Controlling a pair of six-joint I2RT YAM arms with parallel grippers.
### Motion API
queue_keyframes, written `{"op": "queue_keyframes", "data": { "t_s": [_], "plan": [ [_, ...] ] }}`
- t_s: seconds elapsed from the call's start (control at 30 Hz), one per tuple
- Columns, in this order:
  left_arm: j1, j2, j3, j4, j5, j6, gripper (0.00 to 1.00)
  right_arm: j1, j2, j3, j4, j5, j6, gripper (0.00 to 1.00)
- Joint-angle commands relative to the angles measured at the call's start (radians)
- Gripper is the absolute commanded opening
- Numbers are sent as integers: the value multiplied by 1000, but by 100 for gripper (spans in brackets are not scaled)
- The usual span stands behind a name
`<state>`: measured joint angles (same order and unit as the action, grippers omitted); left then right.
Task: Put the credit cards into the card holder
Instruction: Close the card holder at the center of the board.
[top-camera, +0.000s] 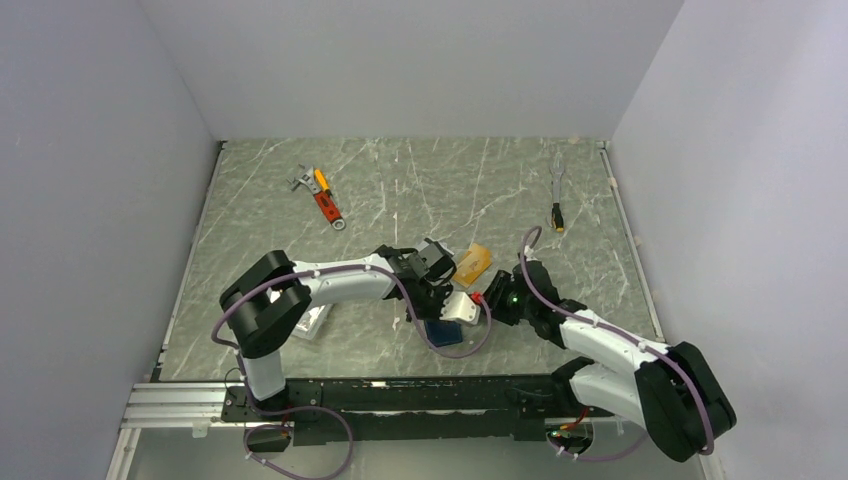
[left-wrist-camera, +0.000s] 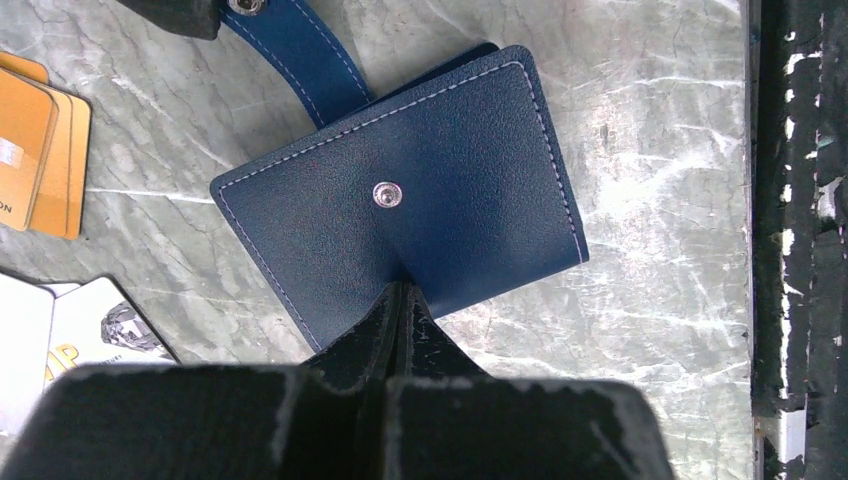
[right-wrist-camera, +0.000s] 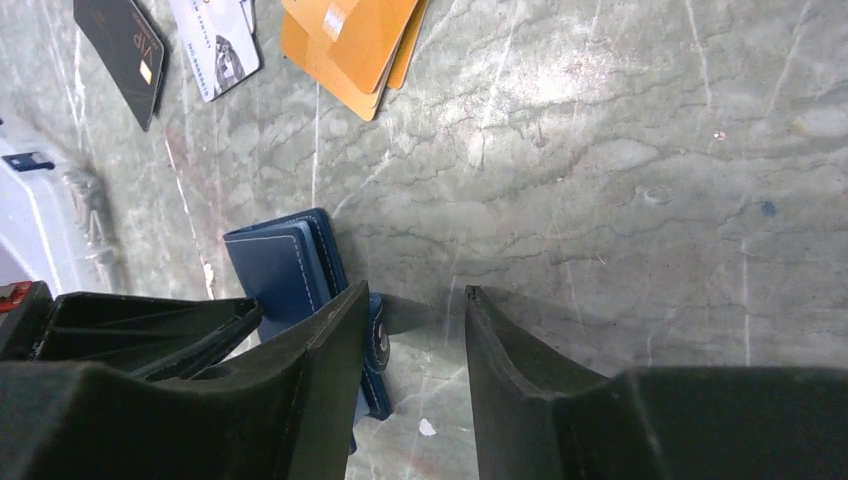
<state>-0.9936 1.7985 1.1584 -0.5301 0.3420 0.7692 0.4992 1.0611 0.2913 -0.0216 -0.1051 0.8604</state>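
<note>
The left gripper (left-wrist-camera: 400, 300) is squeezed tight, pinching the edge of the blue card holder (left-wrist-camera: 420, 200) in the middle of the frame. The right gripper (right-wrist-camera: 415, 310) has its jaws partly apart and holds nothing. The credit cards (right-wrist-camera: 350, 40) lie just behind the card holder

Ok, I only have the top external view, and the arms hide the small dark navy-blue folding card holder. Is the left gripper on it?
Observer: Yes. The left gripper is shut on the near edge of the card holder, and the leather puckers there.
Operator: And the right gripper?
Observer: The right gripper is open with nothing between its fingers, close beside the holder's blue snap strap.
Operator: I can't find the black card.
Observer: The thin black card lies flat on the marble table, next to the silver-white card and apart from the holder.
</note>
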Motion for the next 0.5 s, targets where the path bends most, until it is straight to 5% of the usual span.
{"op": "queue_keyframes", "data": {
  "t_s": [0.0,0.13,0.3,0.47],
  "plan": [
    [-7,-29,-31,22,-16,15,0,-48,25,-10,17,-140,-19,44],
    [-7,-41,9,-23,0,28,0,-65,80,37,-3,-175,-44,42],
    [-12,-65,29,-38,4,18,0,-69,124,90,-60,-183,-70,22],
    [-44,-88,15,-38,-4,15,0,-72,115,123,-112,-178,-84,21]
  ]
}}
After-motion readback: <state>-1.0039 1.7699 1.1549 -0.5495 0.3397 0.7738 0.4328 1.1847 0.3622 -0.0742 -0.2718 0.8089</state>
